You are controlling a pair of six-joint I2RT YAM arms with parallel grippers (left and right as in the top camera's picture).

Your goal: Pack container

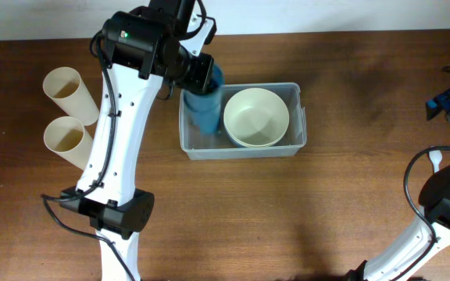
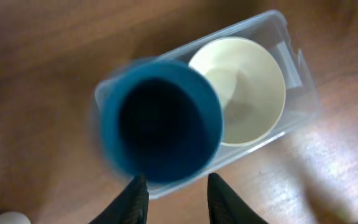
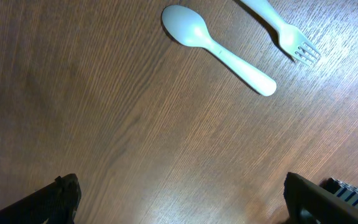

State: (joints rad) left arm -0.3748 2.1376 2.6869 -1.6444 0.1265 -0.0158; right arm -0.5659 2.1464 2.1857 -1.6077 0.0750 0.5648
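The clear plastic container (image 1: 299, 117) stands at the middle of the table. A cream bowl (image 1: 256, 117) sits in its right half. A blue cup (image 1: 204, 105) is in its left half, blurred in the left wrist view (image 2: 160, 121), where the container (image 2: 291, 56) and the bowl (image 2: 247, 87) also show. My left gripper (image 2: 178, 190) hovers over the container's left end, its fingers apart and just short of the cup's rim, not gripping it. My right gripper (image 3: 180, 193) is wide open and empty over bare table at the far right.
Two cream paper cups (image 1: 70, 94) (image 1: 67, 140) lie at the left of the table. A pale spoon (image 3: 216, 46) and a fork (image 3: 288, 28) lie on the wood ahead of my right gripper. A blue part of my right gripper shows at the right edge.
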